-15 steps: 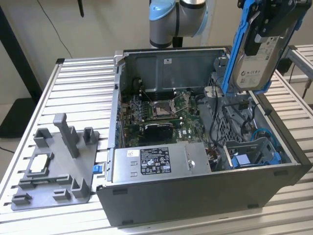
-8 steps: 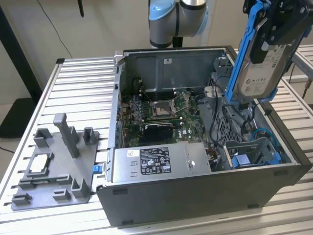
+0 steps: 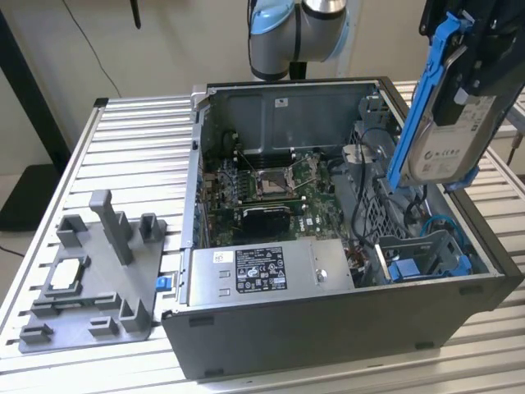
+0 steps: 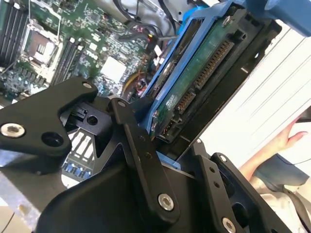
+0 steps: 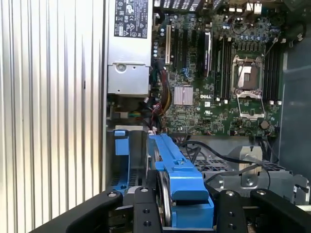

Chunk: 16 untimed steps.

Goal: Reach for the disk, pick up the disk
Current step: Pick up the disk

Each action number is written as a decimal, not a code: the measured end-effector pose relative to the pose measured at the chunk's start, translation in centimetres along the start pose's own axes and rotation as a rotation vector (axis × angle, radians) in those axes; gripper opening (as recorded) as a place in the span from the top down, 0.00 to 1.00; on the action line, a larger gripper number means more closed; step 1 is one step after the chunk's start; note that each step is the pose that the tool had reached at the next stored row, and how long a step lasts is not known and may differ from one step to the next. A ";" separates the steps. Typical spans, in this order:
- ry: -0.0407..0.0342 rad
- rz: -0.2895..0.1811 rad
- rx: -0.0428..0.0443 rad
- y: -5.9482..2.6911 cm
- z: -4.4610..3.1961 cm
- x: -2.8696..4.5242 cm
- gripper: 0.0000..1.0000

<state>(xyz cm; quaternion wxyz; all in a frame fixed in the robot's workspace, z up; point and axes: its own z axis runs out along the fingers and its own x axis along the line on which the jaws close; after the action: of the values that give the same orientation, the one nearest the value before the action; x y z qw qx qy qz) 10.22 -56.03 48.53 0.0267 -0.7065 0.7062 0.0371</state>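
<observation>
The claw (image 3: 467, 90) is seen closed on the disk (image 3: 447, 131), which is held clear above the open computer case (image 3: 344, 328) near its corner at the exterior view's right, long axis nearly upright, directly between the fingers (image 5: 146, 208).

Ribbed aluminium table (image 3: 123, 131), its slats running across the exterior view. Resting directly on it: an open computer case (image 3: 328, 328), occupying the centre and the exterior view's right, and a grey plastic fixture tray (image 3: 90, 279) just beside the case on the exterior view's left.
</observation>
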 end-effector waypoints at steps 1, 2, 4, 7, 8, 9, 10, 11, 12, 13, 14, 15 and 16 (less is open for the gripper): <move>0.0000 0.000 0.0000 0.00 -0.02 0.31 1.00; -0.0001 0.000 0.0000 0.00 -0.04 0.55 1.00; 0.0000 0.000 0.0000 0.00 -0.08 1.03 1.00; 0.0000 0.000 0.0000 0.00 -0.11 1.59 1.00; 0.0000 0.000 -0.0001 0.00 -0.12 1.73 1.00; 0.0000 0.000 -0.0001 0.00 -0.13 1.83 1.00; 0.0001 0.000 -0.0001 0.00 -0.14 1.88 1.00; 0.0001 0.000 0.0000 0.00 -0.14 1.90 1.00; 0.0000 0.000 0.0000 0.00 -0.14 1.90 1.00; 0.0000 0.000 -0.0001 0.00 -0.14 1.90 1.00; 0.0000 0.000 -0.0001 0.00 -0.14 1.90 1.00; 0.0000 0.000 0.0000 0.00 -0.14 1.91 1.00; 0.0000 0.000 0.0000 0.00 -0.14 1.91 1.00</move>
<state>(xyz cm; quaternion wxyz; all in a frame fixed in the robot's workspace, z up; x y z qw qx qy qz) 10.23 -57.95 48.50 0.0268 -0.7065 0.7062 0.0371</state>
